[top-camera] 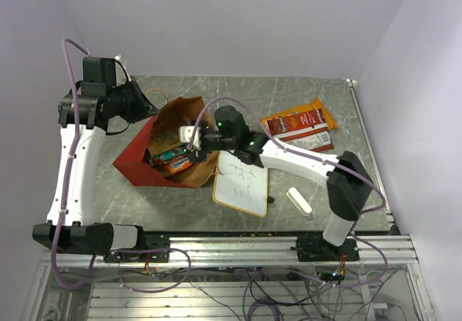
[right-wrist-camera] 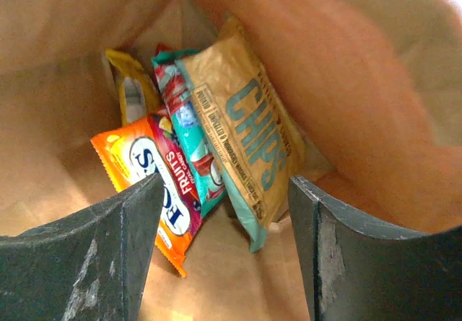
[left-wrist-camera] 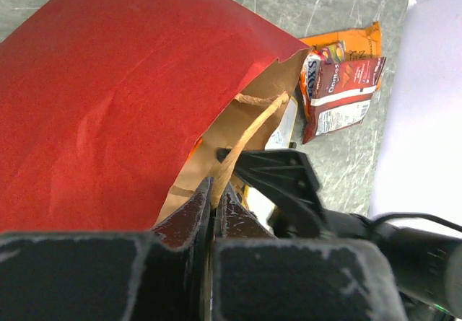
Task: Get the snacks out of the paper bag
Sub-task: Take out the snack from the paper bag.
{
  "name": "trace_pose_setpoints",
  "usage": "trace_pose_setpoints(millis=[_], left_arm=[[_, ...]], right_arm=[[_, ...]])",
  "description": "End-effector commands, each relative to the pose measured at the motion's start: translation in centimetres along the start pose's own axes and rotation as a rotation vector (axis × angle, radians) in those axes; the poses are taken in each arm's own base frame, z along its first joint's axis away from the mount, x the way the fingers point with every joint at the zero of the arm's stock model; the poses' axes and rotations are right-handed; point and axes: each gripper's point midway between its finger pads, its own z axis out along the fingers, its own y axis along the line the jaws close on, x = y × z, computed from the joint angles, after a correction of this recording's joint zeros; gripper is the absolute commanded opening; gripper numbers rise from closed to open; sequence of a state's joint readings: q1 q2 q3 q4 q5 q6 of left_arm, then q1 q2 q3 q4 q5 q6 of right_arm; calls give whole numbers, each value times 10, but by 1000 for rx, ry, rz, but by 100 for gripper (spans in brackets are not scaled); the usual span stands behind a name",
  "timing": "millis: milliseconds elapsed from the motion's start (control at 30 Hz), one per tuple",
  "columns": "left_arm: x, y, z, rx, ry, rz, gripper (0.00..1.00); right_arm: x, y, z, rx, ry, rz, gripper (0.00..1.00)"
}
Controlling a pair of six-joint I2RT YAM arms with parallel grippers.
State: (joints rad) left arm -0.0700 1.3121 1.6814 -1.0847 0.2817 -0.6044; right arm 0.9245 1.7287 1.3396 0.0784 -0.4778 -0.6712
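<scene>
Both arms are at the bag (top-camera: 141,164), which lies on its side on the table (top-camera: 325,184), left of centre, red skin up, with its kraft mouth open toward my right arm. My left gripper (top-camera: 144,107) is pinched tight on the bag's upper rim; I judge it is there to hold the mouth up. My right gripper (right-wrist-camera: 224,184) sits inside the mouth, spread wide and holding nothing, aimed at the heap at the bottom.

Two snacks lie out on the table, well to the right: a red packet (top-camera: 294,124) and an orange packet (top-camera: 320,110) touching it. Inside the bag I count four. A brown packet (right-wrist-camera: 253,144), the largest, lies on the right of the heap. A teal packet (right-wrist-camera: 189,137) is tucked against it, a fruit packet (right-wrist-camera: 153,191) lies on the left, and a yellow packet (right-wrist-camera: 128,83) is at the back, half hidden.

So the step in hand is the reach for the next snack. I reckon the next move calls for going deeper, centring on the brown packet's near edge, and closing on that one alone, with the left holding the rim high.
</scene>
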Motion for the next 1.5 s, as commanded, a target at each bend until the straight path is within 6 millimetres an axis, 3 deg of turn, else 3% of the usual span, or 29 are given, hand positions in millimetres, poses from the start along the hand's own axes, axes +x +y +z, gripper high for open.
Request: trace_pose_setpoints(millis=[0, 267, 333, 633, 733, 767, 800, 1000, 1100, 1267, 1467], left_arm=[[-7, -14, -10, 45, -10, 67, 7], [-5, -13, -10, 44, 13, 99, 7], [-5, -14, -10, 48, 16, 103, 7], [-2, -13, -9, 47, 29, 113, 7], [-2, -12, -10, 44, 29, 115, 7], [-1, -11, -11, 40, 28, 116, 7], [-1, -10, -12, 37, 28, 116, 7], [2, -6, -15, 15, 23, 114, 7], [1, -3, -16, -2, 19, 112, 7], [0, 10, -18, -83, 10, 100, 7], [-2, 13, -20, -108, -7, 69, 7]], right_arm=[[6, -10, 29, 30, -12, -147, 70], [23, -2, 81, 0, -16, -218, 69], [41, 7, 96, -20, 5, -212, 69], [62, 7, 119, -5, 43, -201, 63], [65, -4, 122, 40, 75, -170, 49], [64, -6, 121, 50, 80, -162, 38], [61, -9, 119, 63, 75, -152, 27], [42, -8, 97, 81, 24, -133, 0], [32, -10, 84, 103, 16, -106, 0], [-9, -24, 44, 167, -31, -79, 0], [-39, -28, -3, 223, -75, 2, 0]])
